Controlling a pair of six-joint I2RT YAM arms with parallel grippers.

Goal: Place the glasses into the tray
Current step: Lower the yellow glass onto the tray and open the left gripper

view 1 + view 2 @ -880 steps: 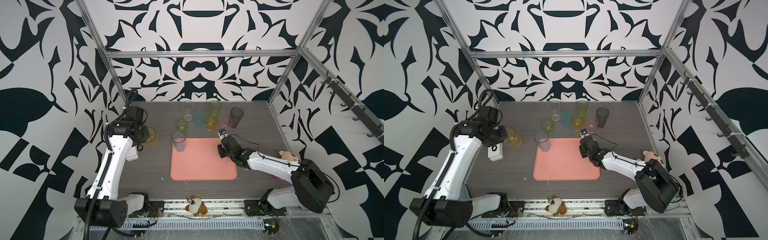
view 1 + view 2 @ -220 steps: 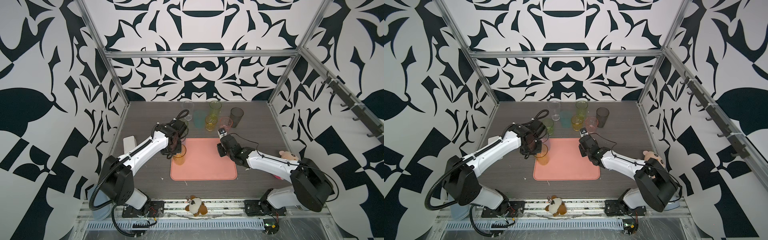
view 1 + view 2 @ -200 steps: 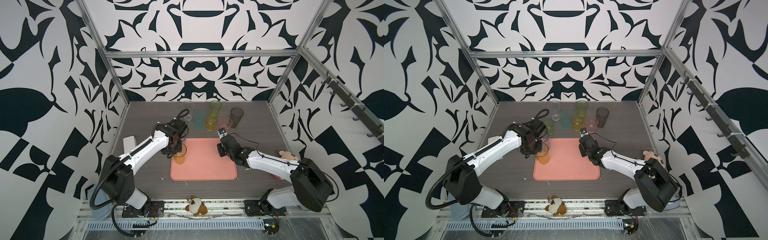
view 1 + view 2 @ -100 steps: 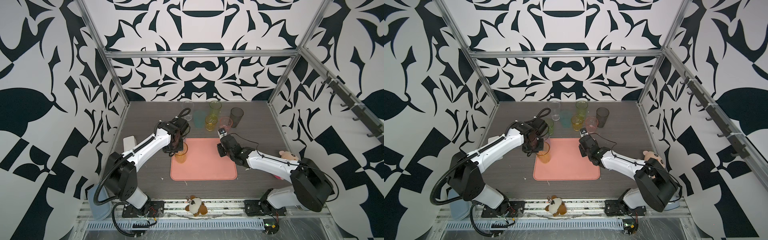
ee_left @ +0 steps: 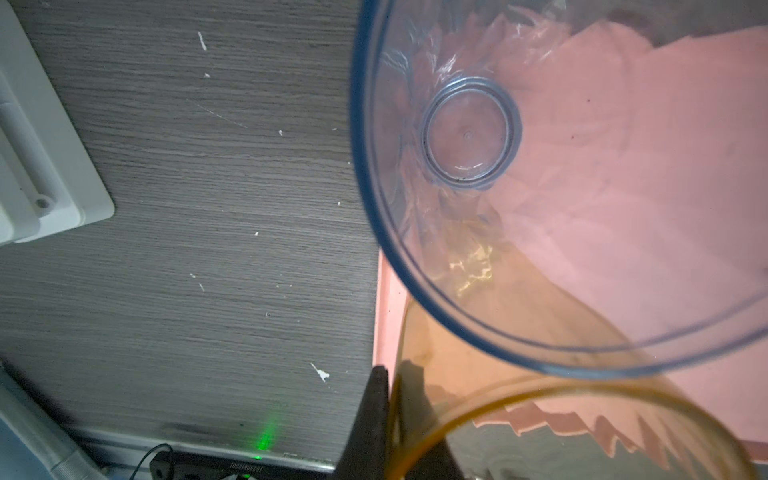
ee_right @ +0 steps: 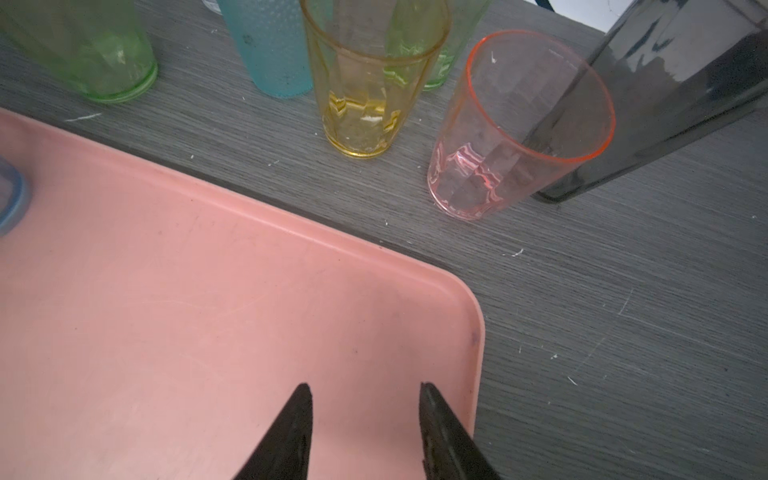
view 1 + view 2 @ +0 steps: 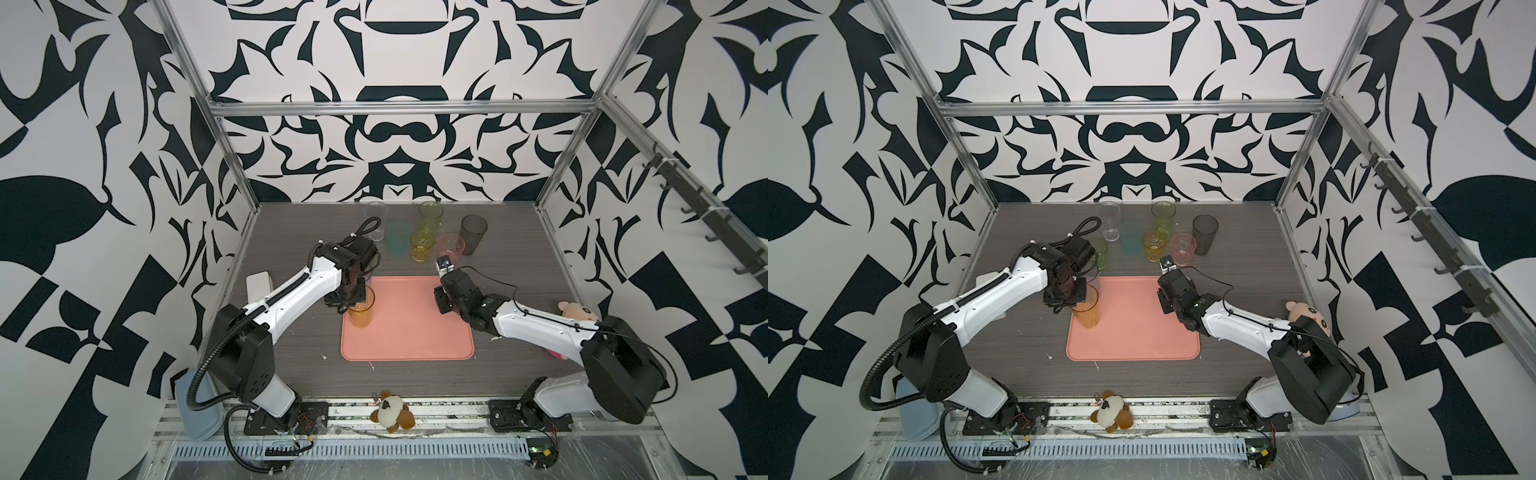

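- In both top views, my left pincer (image 7: 349,297) is clamped on the orange glass (image 7: 360,313) at the tray's (image 7: 415,332) left edge, near the back. A few seconds ago it was with that glass far out on the left of the worktop (image 7: 291,340).
- In the left wrist view, the blue glass (image 5: 469,137) stands on the tray, right beside the orange one.
- In the right wrist view, my right pincer (image 6: 365,390) is apart over the tray's corner, same as before. The yellow glass (image 6: 365,104), pink glass (image 6: 498,145) and grey glass (image 6: 665,104) stand on the worktop.
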